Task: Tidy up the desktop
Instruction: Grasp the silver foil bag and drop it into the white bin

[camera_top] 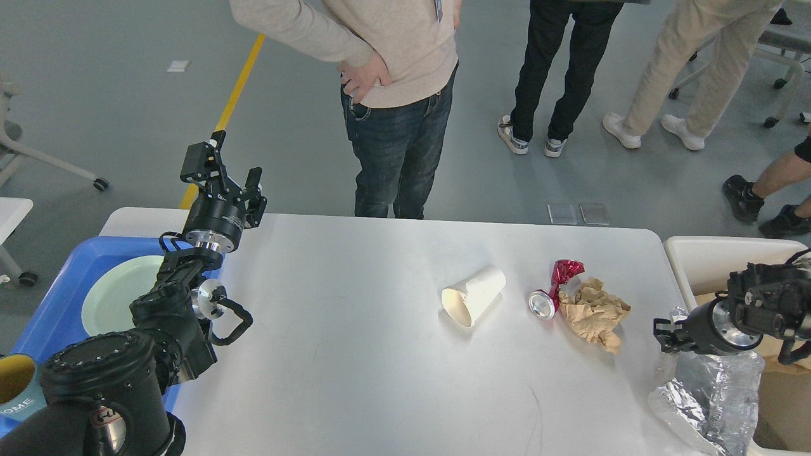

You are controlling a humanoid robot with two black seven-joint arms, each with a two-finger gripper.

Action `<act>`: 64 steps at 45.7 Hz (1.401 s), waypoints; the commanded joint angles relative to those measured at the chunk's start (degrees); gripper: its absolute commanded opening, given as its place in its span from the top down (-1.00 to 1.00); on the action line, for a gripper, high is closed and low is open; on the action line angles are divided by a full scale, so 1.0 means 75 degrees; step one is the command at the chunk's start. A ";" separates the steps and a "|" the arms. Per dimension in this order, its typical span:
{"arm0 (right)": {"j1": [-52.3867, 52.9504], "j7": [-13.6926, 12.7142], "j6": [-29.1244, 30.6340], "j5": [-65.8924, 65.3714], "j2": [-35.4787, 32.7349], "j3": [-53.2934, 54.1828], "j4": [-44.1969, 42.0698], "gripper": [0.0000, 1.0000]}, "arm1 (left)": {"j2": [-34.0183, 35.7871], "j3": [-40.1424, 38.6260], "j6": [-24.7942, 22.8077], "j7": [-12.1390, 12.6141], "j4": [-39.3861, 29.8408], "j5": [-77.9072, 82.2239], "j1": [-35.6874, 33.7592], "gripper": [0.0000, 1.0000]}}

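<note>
Head view: the right end effector (664,334) hangs at the right edge of the white surface (355,354), clenched on the top of a crinkled silver foil bag (709,396) that still lies mostly on the surface, towards the near side. The off-white bin (703,259) lies just to its right, with brown paper visible inside; I judge the coming move to be a short carry rightward over the rim. Litter left on the surface lies to the left of that end effector: a crumpled brown paper wad (592,311) nearest, touching a crushed red can (552,291), then a tipped paper cup (474,295) with its long axis running near-left to far-right. The right arm is much nearer all three. The left end effector (225,170) hovers released above the far-left corner, beside a blue tray (57,304) holding a pale green plate (117,291).
</note>
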 commanded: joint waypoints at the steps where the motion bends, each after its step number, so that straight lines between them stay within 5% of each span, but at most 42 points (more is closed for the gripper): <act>1: 0.0304 0.0013 0.0040 -0.0003 -0.0245 -0.0015 0.0195 1.00 | 0.0000 0.0000 0.0000 0.0000 0.0000 0.0000 0.0000 -0.93; 10: 0.1745 0.0025 0.0286 -0.0097 -0.1263 -0.0015 0.1050 1.00 | 0.0000 0.0000 0.0000 0.0000 0.0000 0.0000 0.0000 -0.93; 16: 0.3326 0.0025 0.1210 -0.0226 -0.1803 -0.0015 0.1391 1.00 | 0.0000 0.0000 0.0000 0.0000 0.0000 0.0000 0.0000 -0.93; 23: 0.4932 0.0025 0.2360 -0.0226 -0.2097 -0.0015 0.1379 1.00 | 0.0000 0.0000 0.0000 0.0000 0.0000 0.0000 0.0000 -0.93; 33: 0.6165 0.0001 0.2748 -0.0202 -0.2214 0.0032 0.1391 1.00 | 0.0012 0.0000 0.0000 0.0000 0.0000 0.0000 0.0000 -0.93; 40: 0.5312 0.0001 0.1812 -0.0191 -0.2191 0.0055 0.0842 1.00 | 0.0000 0.0000 0.0000 0.0000 0.0000 0.0000 0.0000 -0.93; 52: 0.1773 0.0013 -0.2312 -0.0074 -0.2062 0.0313 0.0079 1.00 | 0.0000 0.0000 0.0000 0.0000 0.0000 0.0000 0.0000 -0.93; 57: 0.0309 0.0013 -0.3403 0.0172 -0.1805 0.0898 -0.0120 1.00 | 0.0000 0.0000 0.0000 0.0000 0.0000 0.0000 0.0000 -0.93; 58: -0.0008 0.0013 -0.3579 0.0254 -0.1723 0.1038 -0.0248 0.90 | 0.0000 0.0000 0.0000 0.0000 0.0000 0.0000 0.0000 -0.93; 64: -0.1661 0.0025 -0.3920 0.0454 -0.0833 0.1578 -0.1817 -0.98 | 0.0000 0.0000 0.0000 0.0000 0.0000 0.0000 0.0000 -0.93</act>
